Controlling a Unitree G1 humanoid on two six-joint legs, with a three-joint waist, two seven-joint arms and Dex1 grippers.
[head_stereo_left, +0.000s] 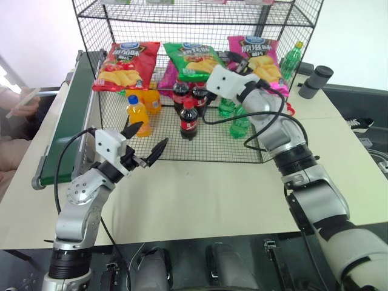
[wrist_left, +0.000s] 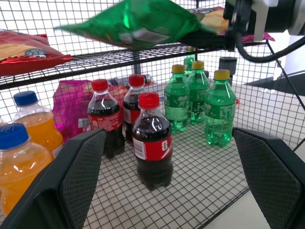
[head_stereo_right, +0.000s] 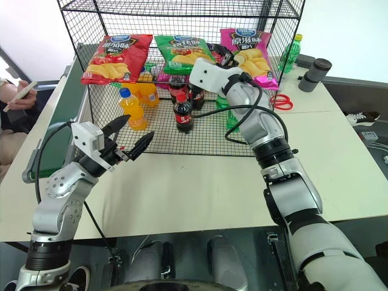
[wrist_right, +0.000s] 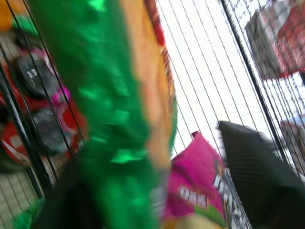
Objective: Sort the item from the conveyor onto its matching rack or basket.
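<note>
Three glossy crisp bags lie on the black wire-mesh rack (head_stereo_left: pixel 182 148): one red (head_stereo_left: pixel 126 64), one pink (head_stereo_left: pixel 260 59), and the crinkled green crisp bag (head_stereo_left: pixel 193 60) just beside the right jaws (head_stereo_left: pixel 233 60), which stand parted. Left jaws (head_stereo_left: pixel 148 139) gape wide, empty, before three cola bottles (wrist_left: pixel 151 140) below.

Pale table carrying belt, wire rack and a few loose things

The table (head_stereo_left: pixel 200 194) bears the conveyor (head_stereo_left: pixel 70 118) beyond the left gripper (head_stereo_left: pixel 147 140) on its outer side, and the black wire rack (head_stereo_left: pixel 200 130) just ahead of both grippers; red scissors (head_stereo_right: pixel 280 102), a dark cylinder (head_stereo_left: pixel 316 80) and a green bottle (head_stereo_right: pixel 290 53) lie past the right gripper (head_stereo_left: pixel 233 62).
</note>
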